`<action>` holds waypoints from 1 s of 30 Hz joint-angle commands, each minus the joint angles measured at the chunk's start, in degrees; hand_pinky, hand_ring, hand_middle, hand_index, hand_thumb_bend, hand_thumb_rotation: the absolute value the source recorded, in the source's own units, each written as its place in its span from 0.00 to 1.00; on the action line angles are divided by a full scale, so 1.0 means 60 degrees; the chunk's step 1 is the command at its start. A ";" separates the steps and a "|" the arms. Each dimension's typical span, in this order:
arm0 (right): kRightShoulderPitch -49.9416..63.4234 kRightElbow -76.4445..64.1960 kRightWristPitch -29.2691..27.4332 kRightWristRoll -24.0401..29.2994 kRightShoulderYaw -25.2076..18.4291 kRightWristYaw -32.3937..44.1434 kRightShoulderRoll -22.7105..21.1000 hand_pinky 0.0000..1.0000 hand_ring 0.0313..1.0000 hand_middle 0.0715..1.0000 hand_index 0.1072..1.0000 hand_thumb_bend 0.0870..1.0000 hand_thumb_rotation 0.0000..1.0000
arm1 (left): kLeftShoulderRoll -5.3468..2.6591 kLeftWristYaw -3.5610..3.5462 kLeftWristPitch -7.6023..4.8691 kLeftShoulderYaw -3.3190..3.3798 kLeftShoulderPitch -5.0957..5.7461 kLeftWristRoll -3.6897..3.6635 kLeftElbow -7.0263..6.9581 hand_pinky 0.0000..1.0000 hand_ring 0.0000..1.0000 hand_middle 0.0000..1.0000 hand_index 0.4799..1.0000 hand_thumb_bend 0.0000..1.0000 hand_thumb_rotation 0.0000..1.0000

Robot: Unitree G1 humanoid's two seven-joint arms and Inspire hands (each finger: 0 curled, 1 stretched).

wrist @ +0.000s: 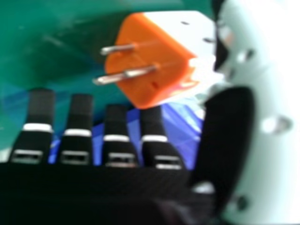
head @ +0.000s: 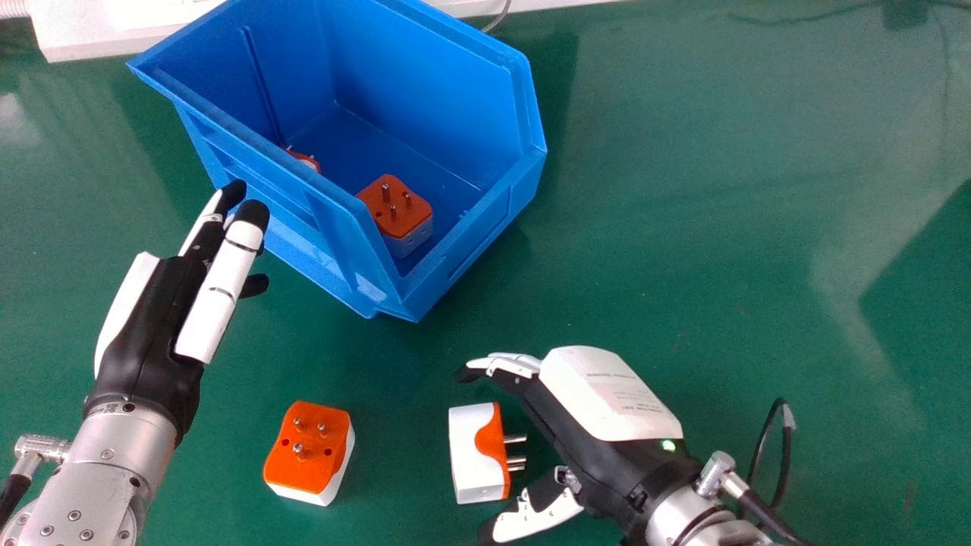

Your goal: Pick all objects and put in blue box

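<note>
Orange and white, the plug [head: 472, 455] is lying between the parted fingers and thumb of your right hand [head: 614, 394]; you are presumably framing it for a pinch; your left hand [head: 152, 326] is hovering beside the box [head: 432, 68], fingers straight.

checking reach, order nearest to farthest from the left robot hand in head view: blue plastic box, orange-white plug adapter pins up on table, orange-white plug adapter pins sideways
1. Blue plastic box: beside left robot hand
2. Orange-white plug adapter, pins up: table's near left
3. Orange-white adapter, pins sideways: further right, by right robot hand
</note>
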 commanded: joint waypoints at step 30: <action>-0.0452 0.1851 -0.1625 -0.0935 0.0667 -0.2955 -0.0153 0.36 0.45 0.51 0.46 0.45 0.01 | 0.0102 0.0010 0.0408 -0.0022 -0.0112 -0.0001 -0.0576 0.86 0.93 0.96 0.95 0.49 1.00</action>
